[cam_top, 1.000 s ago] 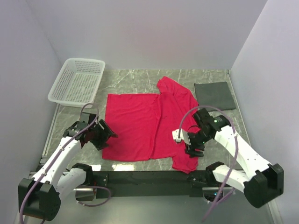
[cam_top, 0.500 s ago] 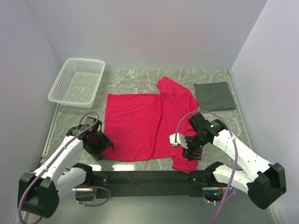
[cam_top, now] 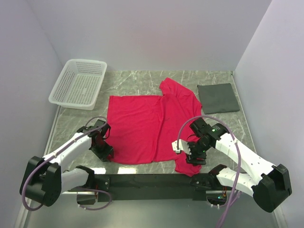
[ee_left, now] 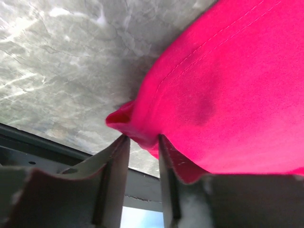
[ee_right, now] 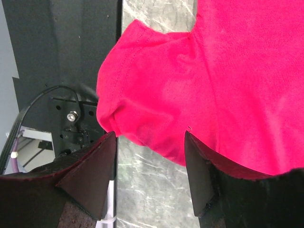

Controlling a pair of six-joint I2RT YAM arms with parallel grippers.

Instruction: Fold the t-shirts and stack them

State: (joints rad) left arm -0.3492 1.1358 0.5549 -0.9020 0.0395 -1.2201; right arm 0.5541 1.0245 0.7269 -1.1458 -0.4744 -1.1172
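Observation:
The crimson t-shirt lies spread on the marble table, one sleeve pointing to the back and the other hanging over the near edge. My left gripper is down at its near-left corner. In the left wrist view that corner is bunched between the tips of my left gripper, whose jaws stand narrow and touch the fabric on both sides. My right gripper hovers over the near right sleeve. In its wrist view the right gripper is open, the sleeve's edge just beyond the fingertips.
A white mesh basket stands at the back left. A folded dark grey cloth lies at the back right. The black mounting rail runs along the near table edge, with cables and a bolt plate beside the sleeve.
My left gripper came down to the shirt's near-left corner and its jaws narrowed onto the fabric. My right gripper came slightly nearer and lower over the sleeve, staying open.

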